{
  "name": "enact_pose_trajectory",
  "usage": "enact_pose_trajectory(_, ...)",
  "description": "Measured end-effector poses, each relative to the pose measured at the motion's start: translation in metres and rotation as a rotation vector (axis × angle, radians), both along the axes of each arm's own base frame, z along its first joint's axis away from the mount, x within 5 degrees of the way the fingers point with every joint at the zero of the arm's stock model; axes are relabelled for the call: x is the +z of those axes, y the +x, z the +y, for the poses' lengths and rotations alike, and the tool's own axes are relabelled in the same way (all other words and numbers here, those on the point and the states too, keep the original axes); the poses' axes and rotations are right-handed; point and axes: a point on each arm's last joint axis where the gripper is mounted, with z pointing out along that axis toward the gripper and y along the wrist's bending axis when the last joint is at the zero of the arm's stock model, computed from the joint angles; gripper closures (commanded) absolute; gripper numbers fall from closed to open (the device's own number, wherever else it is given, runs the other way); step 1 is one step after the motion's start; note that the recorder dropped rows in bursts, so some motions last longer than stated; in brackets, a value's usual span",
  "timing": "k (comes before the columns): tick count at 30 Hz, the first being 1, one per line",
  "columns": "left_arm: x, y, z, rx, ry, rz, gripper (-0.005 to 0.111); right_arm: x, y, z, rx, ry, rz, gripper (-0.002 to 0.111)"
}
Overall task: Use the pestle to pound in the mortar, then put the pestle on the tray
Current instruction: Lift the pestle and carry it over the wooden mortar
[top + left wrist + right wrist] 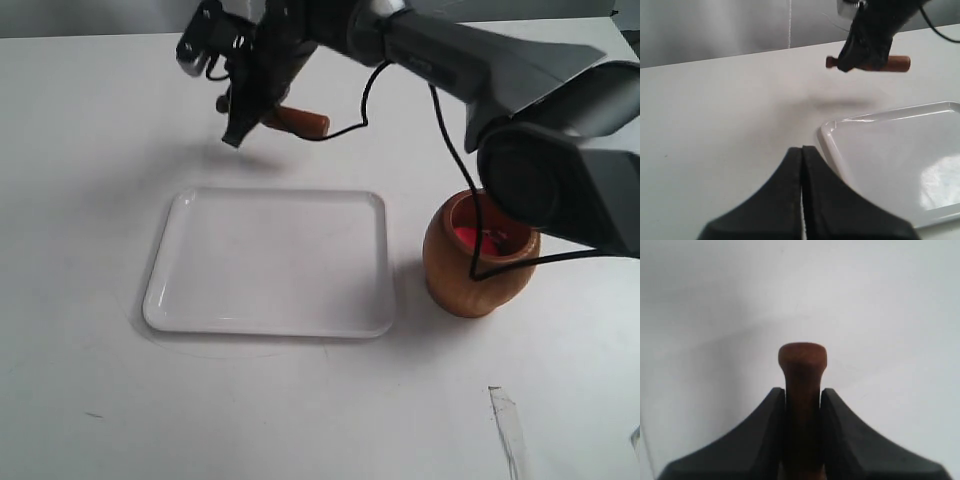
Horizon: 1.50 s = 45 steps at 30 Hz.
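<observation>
My right gripper (243, 118), jaws clamped on the pestle (302, 122), hangs upper centre-left, beyond the tray (270, 262). Released here, the rounded pestle would likely land off-tray and roll. Mortar (470, 282): lower right.

Counting per kind, all views:
- 1 mortar (480, 262) showing, with 1 red patch (466, 236) sitting inside
- 1 pestle (297, 121) showing
- 1 tray (270, 262) showing
- 2 grippers showing: right gripper (245, 125) and left gripper (801, 150), each showing 2 black fingers (780, 190)
- 1 white surface (90, 150) running under everything
- 1 clear strip (507, 430) lying on it

Getting 8 items total, across 7 kinds, with no duplicates showing apart from the grippers.
</observation>
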Motion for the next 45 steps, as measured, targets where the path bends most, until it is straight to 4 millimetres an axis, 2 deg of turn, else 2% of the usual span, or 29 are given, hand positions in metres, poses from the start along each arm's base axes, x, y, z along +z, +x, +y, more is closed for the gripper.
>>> enact_pose_trajectory(5,0.0,0.0,0.0,0.0,0.0,0.0,0.107,0.07,-0.008,-0.003,-0.017,0.15,-0.054,0.108)
enact_pose_trajectory(8,0.0,0.0,0.0,0.0,0.0,0.0,0.107,0.102,-0.016,-0.008,-0.016,0.196,-0.062,0.108)
enact_pose_trajectory(16,0.0,0.0,0.0,0.0,0.0,0.0,0.107,0.163,-0.036,-0.025,-0.065,0.272,-0.049,0.108)
enact_pose_trajectory(21,0.0,0.0,0.0,0.0,0.0,0.0,0.107,0.189,-0.052,-0.042,-0.087,0.288,-0.044,0.108)
enact_pose_trajectory(28,0.0,0.0,0.0,0.0,0.0,0.0,0.107,0.19,-0.084,-0.08,-0.15,0.285,-0.075,0.108)
enact_pose_trajectory(35,0.0,0.0,0.0,0.0,0.0,0.0,0.107,0.192,-0.14,-0.144,-0.23,0.54,-0.285,0.108)
enact_pose_trajectory(40,0.0,0.0,0.0,0.0,0.0,0.0,0.107,0.166,-0.179,-0.195,-0.347,0.76,-0.435,0.108)
enact_pose_trajectory(45,0.0,0.0,0.0,0.0,0.0,0.0,0.107,0.127,-0.212,-0.238,-0.448,0.995,-0.52,0.108)
